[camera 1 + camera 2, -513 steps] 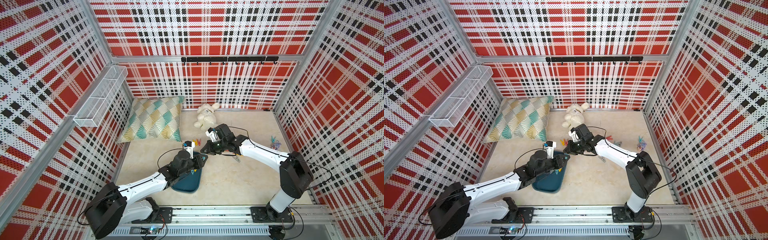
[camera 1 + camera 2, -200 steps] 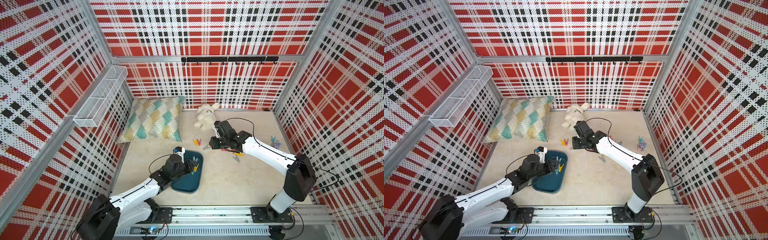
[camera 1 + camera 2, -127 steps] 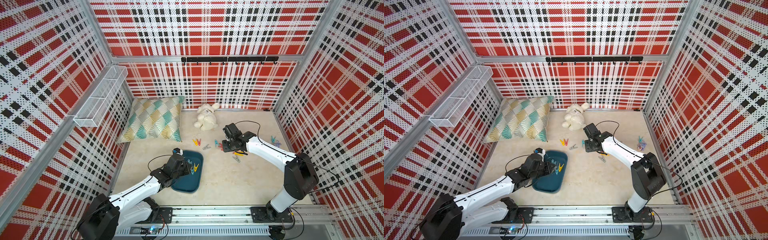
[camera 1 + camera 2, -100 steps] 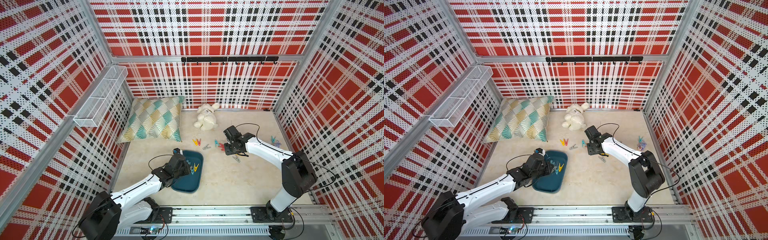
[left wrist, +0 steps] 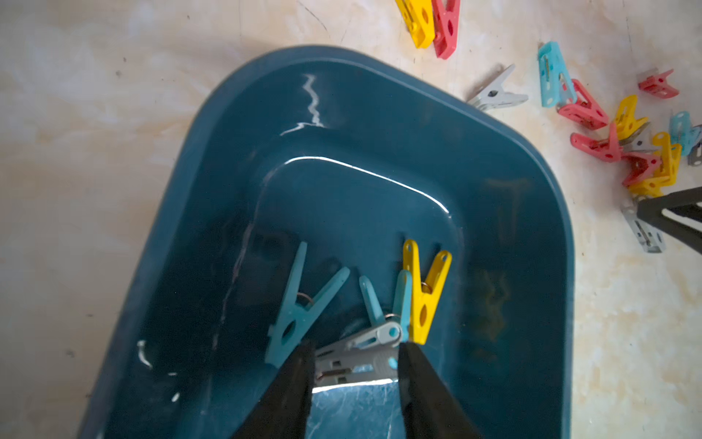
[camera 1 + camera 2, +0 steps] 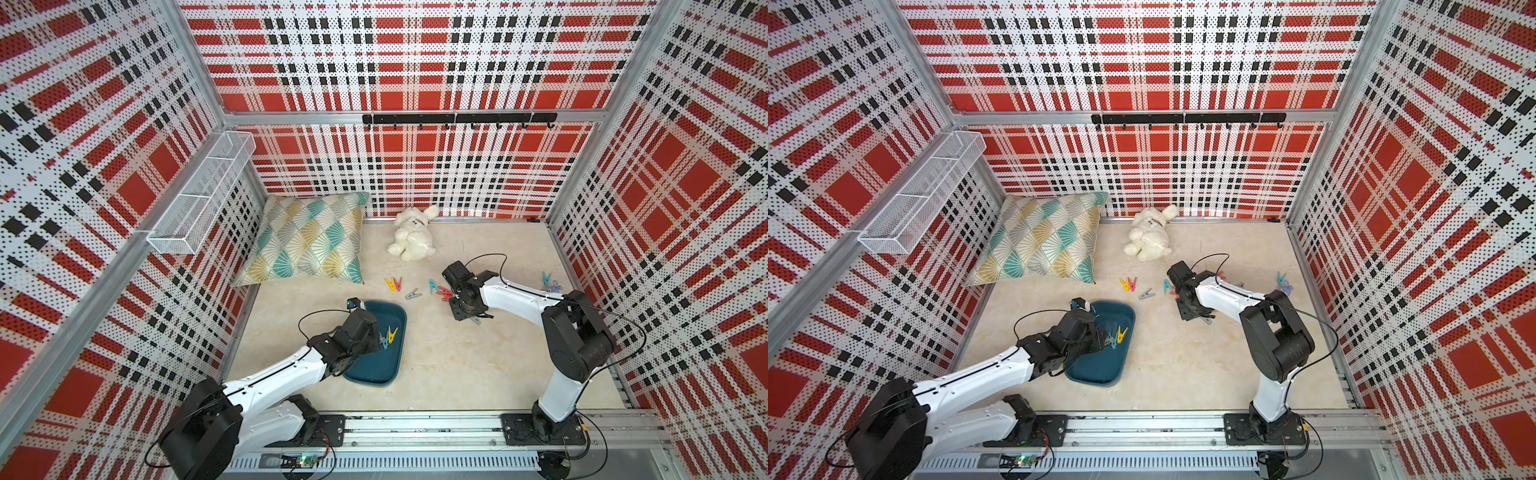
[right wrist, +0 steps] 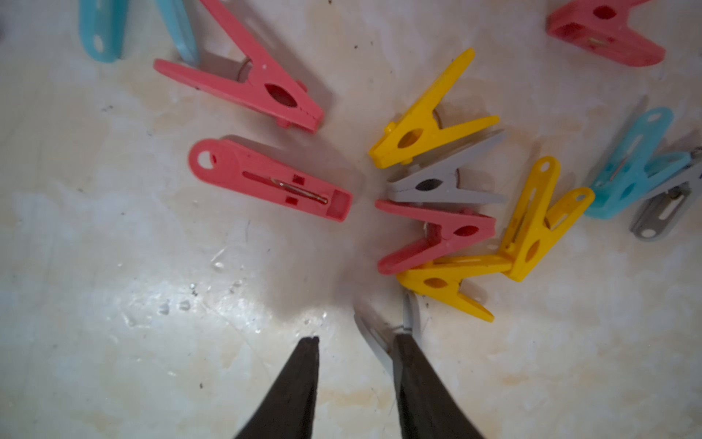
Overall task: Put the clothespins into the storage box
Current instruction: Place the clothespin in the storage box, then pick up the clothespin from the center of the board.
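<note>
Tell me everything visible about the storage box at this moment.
The storage box is a shallow, glossy dark teal plastic tray with rounded corners and a low rim, lying flat on the pale table. Four clothespins lie inside: two light blue, one yellow, one grey. The left gripper hangs over them, fingers apart around the grey one.

Lab robot cell: plaid perforated walls, aluminium frame, 2 rail-mounted arms.

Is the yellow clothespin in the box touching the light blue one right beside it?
Touching. The left wrist view shows the yellow clothespin pressed against a leg of the light blue clothespin inside the box, no gap between them.
</note>
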`<act>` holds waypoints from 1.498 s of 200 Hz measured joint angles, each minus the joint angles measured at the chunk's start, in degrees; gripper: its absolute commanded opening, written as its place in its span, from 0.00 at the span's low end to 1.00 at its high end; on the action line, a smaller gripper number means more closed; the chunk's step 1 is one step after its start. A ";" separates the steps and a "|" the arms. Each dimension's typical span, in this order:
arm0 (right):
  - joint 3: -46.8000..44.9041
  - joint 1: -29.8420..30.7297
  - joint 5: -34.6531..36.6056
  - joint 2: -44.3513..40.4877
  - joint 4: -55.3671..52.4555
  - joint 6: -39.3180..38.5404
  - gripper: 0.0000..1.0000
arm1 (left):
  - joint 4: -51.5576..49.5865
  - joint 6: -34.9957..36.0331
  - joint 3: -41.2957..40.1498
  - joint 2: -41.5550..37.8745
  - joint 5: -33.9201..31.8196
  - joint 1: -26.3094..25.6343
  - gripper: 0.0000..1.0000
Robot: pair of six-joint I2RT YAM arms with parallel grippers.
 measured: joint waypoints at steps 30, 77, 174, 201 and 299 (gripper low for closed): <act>-0.07 -0.31 0.07 0.33 0.00 -0.68 0.37 | -0.13 -0.02 1.46 -1.38 0.00 0.07 0.42; -0.42 -0.44 0.04 1.53 0.11 -1.01 0.31 | -0.02 -0.02 2.05 -2.64 0.09 0.50 0.42; -0.74 -0.98 -0.52 2.29 0.42 -1.07 0.16 | 0.09 -0.07 2.05 -3.08 0.76 1.40 0.40; -0.81 -0.98 -0.74 2.29 0.46 -1.03 0.10 | 0.20 -0.04 2.05 -3.08 1.27 1.42 0.40; -0.07 -1.05 -11.85 -0.72 2.03 1.77 0.01 | 10.05 -1.01 0.87 -6.08 8.68 2.19 0.47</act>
